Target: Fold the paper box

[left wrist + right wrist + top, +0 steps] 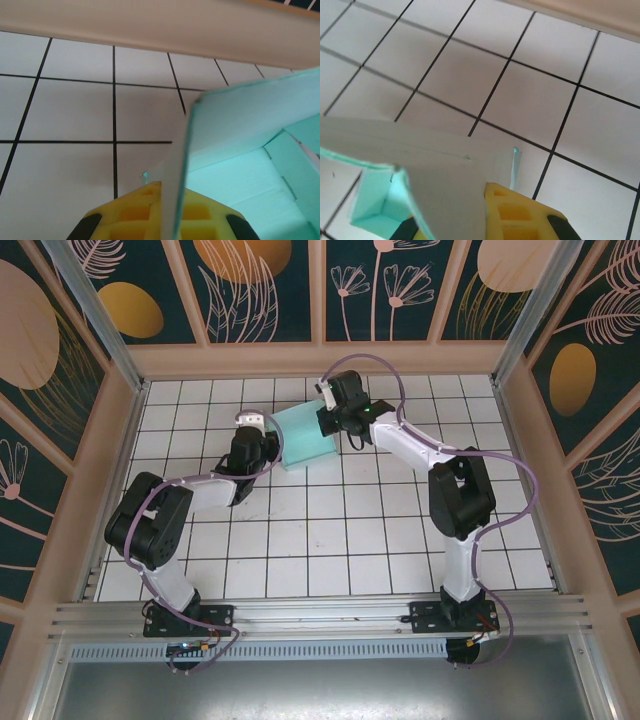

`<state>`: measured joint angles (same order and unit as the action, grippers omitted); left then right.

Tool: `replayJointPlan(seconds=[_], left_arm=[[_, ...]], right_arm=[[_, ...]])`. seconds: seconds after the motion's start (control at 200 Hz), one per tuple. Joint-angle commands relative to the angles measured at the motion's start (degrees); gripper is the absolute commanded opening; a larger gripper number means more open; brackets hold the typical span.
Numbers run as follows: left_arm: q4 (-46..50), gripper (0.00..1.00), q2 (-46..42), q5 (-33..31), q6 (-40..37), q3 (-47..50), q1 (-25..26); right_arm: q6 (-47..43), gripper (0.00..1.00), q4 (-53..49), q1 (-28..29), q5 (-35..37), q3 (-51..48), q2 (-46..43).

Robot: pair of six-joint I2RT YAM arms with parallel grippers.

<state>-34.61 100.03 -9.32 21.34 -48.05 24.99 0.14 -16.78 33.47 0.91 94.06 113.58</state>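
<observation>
Paper box (305, 439) sits on the white tiled table (330, 540), toward the far side and a bit left of centre, partly opened up between the two arms. Left pincer (270, 448) is at the box's left edge, right pincer (335, 422) at its far right corner. Both are nipped tight on card. Left wrist view: a thin card wall (175, 165) runs edge-on straight down between the yellow pads (132, 216), with no gap visible on either side. Past it the box is open, turquoise inside, with a paler inner face angled up to the right. Right wrist view: a pale flap (435, 185) comes across from the left and drops in against the one exposed pad (517, 215), covering the other finger. A turquoise inner corner shows lower left under that flap. Beige rail (150, 30) of the enclosure runs along the table's far edge. Cannot tell whether the box bottom rests on the tiles or is lifted.
</observation>
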Motion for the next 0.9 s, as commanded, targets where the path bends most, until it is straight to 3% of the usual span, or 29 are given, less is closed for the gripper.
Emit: replayJointPlan(seconds=[0.0,0.345,0.896], left_arm=[[3.5,0.00,0.9,-1.1,3.4,-3.7,0.3],[3.0,0.00,5.3,-3.5,8.0,-7.1,1.2],[-3.4,0.00,9.1,-3.8,10.4,-5.0,2.3]], right_arm=[[9.5,0.00,7.4,0.2,5.3,-0.8,0.1],[18.2,0.00,25.4,1.8,13.7,-15.3,-4.0],[16.8,0.00,49.0,2.6,15.3,-34.7,-6.7]])
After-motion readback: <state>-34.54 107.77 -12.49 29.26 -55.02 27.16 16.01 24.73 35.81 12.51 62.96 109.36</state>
